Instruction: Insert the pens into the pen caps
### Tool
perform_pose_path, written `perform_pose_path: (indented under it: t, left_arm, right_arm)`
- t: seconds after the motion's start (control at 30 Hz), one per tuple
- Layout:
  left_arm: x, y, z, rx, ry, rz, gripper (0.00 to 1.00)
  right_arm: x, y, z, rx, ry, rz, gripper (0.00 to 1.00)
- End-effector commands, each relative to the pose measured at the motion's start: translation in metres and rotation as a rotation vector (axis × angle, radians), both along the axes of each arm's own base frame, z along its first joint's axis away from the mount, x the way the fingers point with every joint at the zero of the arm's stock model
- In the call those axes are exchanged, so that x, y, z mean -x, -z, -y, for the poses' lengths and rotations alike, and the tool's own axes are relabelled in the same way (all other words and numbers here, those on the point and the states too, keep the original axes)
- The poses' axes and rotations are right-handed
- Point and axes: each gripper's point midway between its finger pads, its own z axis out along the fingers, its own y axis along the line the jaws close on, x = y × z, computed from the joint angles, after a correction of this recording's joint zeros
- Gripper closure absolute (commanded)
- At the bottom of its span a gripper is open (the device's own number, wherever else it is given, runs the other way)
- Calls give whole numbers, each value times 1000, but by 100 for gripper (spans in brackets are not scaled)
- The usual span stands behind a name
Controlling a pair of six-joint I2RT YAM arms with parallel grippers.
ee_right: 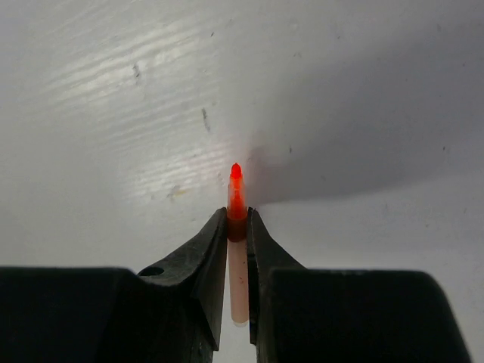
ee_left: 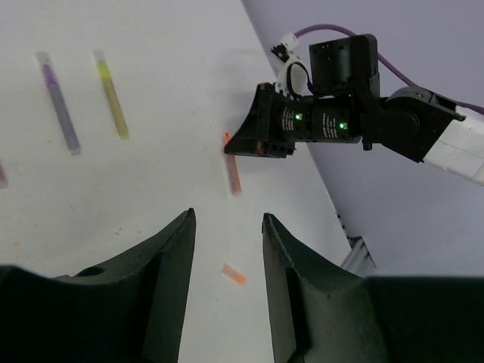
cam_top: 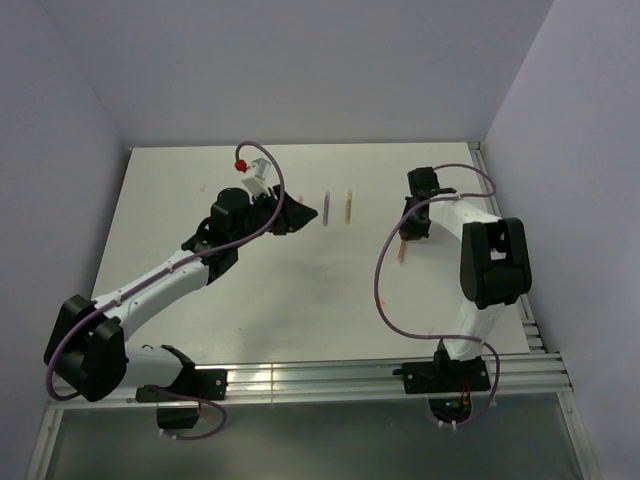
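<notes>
We see a white desk with faint orange flecks, set against pale lilac walls. The arms are white with black joints, and their cables are purple. The left gripper and right gripper are black; green lights glow on the right one. The purple pen is greyish, the yellow pen dull. The orange pen has a bright red-orange tip and a pale peach barrel. The cap is orange.

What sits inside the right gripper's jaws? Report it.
The orange-red pen, pinched between the jaws, its tip poking out ahead above the table. The jaws cover its sides.
</notes>
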Motion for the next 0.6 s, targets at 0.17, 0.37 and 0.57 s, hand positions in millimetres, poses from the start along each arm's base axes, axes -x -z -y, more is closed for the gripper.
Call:
perform_pose_path:
  t: [0.17, 0.37, 0.57]
  left_arm:
    - [39, -14, 16, 221, 243, 10, 53]
    - [50, -7, 17, 225, 288, 6, 53]
    - [51, -7, 18, 215, 301, -12, 54]
  right_arm:
    - [2, -112, -93, -234, -132, 324, 100]
    - [20, -170, -159, -444, -216, 461, 100]
    - [37, -203, -201, -540, -280, 519, 100]
